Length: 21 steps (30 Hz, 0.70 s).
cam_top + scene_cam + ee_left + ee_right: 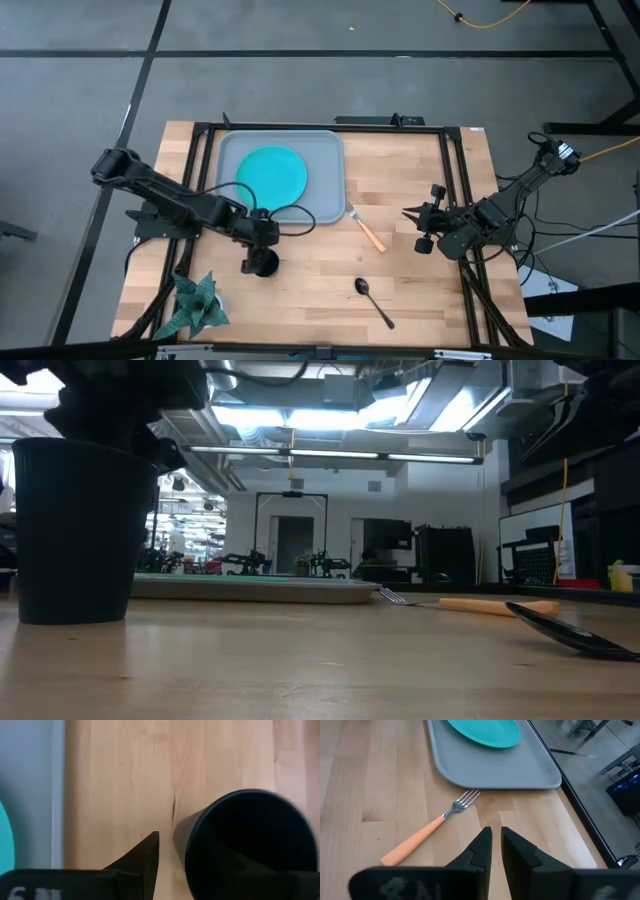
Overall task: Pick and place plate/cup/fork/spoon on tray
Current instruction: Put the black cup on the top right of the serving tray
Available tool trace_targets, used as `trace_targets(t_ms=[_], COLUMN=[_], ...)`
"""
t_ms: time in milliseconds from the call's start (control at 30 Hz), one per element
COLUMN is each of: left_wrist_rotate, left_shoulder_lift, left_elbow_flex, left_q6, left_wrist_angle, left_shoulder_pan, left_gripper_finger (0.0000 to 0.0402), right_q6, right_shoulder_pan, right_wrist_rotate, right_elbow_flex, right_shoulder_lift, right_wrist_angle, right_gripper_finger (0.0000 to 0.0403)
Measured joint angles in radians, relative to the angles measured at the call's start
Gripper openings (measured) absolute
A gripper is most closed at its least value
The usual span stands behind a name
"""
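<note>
- My left gripper [262, 243] is over the cup [259, 264], which stands upright on the bare wood just off the tray's near edge. The left wrist view shows one finger [145, 857] outside the cup's wall and the other seemingly down inside the rim. I judge this a straddle for a rim pinch, but I cannot tell whether the fingers have closed on the wall.
- My left arm reaches in low from the table's left side, wrist tipped down over the cup.
- The tray [325, 205] already carries the plate [271, 175], lying flat.
- The fork [367, 230] lies on the wood just off the tray's corner, tines toward it; the spoon [373, 300] lies nearer the front edge, well apart.
- My right gripper [424, 228] waits at the table's right, fingers nearly together and empty, aimed toward the fork.
</note>
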Motion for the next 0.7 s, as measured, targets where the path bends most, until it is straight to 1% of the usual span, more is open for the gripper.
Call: trace_targets(t_ms=[100,200,300,400,500,533,700], left_wrist_rotate=[-0.001,-0.029,-0.049,-0.028,-0.001,0.002,0.001], left_shoulder_lift=[0.027,0.052,0.080,0.101,0.108,0.108,0.070], left_elbow_flex=[0.000,0.000,0.000,0.000,-0.001,-0.001,-0.001], left_q6=[-0.003,-0.017,-0.107,-0.167,-0.165,-0.163,-0.125], left_wrist_angle=[0.010,0.016,0.018,0.034,0.080,0.111,0.278], left_shoulder_pan=[0.000,0.000,0.006,0.020,0.026,0.027,0.062], left_gripper_finger=[0.0121,0.0121,0.0113,0.0078,0.0021,0.0011,0.0004], right_q6=[0.000,0.000,0.000,0.000,0.000,0.000,0.000], right_shoulder_pan=[0.000,0.000,0.000,0.000,0.000,0.000,0.000], right_wrist_rotate=[0.000,0.000,0.000,0.000,0.000,0.000,0.001], right_elbow_flex=[0.000,0.000,0.000,0.000,0.000,0.000,0.000], right_shoulder_lift=[0.000,0.000,0.000,0.000,0.000,0.000,0.000], right_wrist_angle=[0.000,0.000,-0.002,-0.003,-0.003,-0.003,-0.003], right_gripper_finger=[0.0046,0.0045,0.0045,0.0045,0.0045,0.0045,0.0045])
